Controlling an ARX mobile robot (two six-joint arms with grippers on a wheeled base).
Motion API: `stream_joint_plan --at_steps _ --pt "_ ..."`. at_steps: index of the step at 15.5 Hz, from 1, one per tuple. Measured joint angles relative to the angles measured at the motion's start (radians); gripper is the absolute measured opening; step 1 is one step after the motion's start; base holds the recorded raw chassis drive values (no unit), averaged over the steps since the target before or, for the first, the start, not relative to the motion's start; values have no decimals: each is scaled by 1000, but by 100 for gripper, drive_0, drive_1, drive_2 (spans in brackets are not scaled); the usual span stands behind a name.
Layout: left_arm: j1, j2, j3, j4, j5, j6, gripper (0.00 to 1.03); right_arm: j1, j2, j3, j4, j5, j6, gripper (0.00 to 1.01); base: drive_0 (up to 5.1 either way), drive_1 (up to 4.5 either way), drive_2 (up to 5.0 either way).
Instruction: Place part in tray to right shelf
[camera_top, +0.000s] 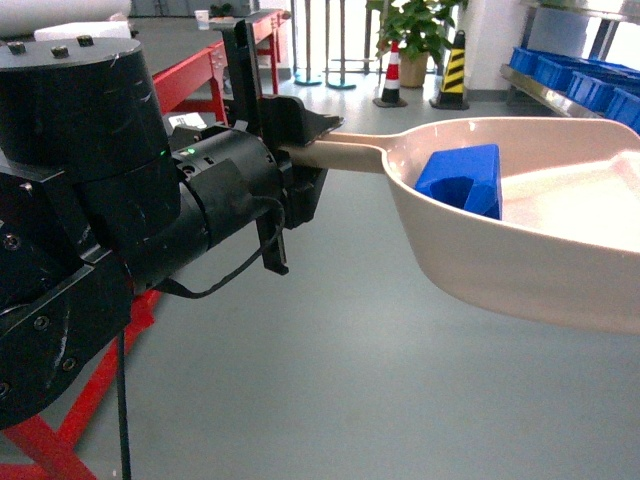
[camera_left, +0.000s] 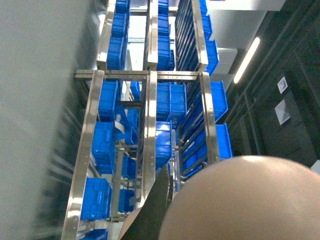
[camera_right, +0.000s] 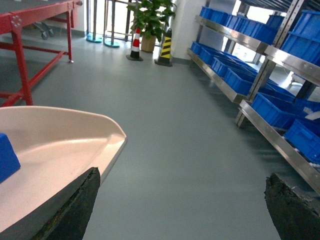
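Observation:
My left gripper (camera_top: 300, 152) is shut on the long handle of the beige tray (camera_top: 500, 260) and holds it level above the floor. The small blue part (camera_top: 462, 180) lies inside the scoop near the handle end. In the left wrist view the tray's (camera_left: 250, 200) rounded underside fills the lower right beside one black finger (camera_left: 155, 210). My right gripper (camera_right: 182, 175) is open and empty, just right of the tray (camera_right: 55, 150), where the part (camera_right: 6, 157) shows at the left edge. The steel right shelf (camera_right: 280, 145) runs along the right side.
Blue crates (camera_right: 272, 110) fill the shelf levels. A red-framed table (camera_top: 200, 75) stands at the left. A striped cone (camera_top: 392, 72), a black-yellow post (camera_top: 455, 65) and a potted plant (camera_top: 415, 30) stand far back. Grey floor (camera_right: 175, 125) lies between me and the shelf.

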Motion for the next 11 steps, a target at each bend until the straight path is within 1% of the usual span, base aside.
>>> stream_joint_plan --at_steps 9,11 --pt "1 0 0 10 -3 0 13 0 -2 0 3 0 0 98 -3 403 -409" --pt "1 0 0 -4 -1 1 13 0 -2 0 3 0 0 98 -7 399 -413"
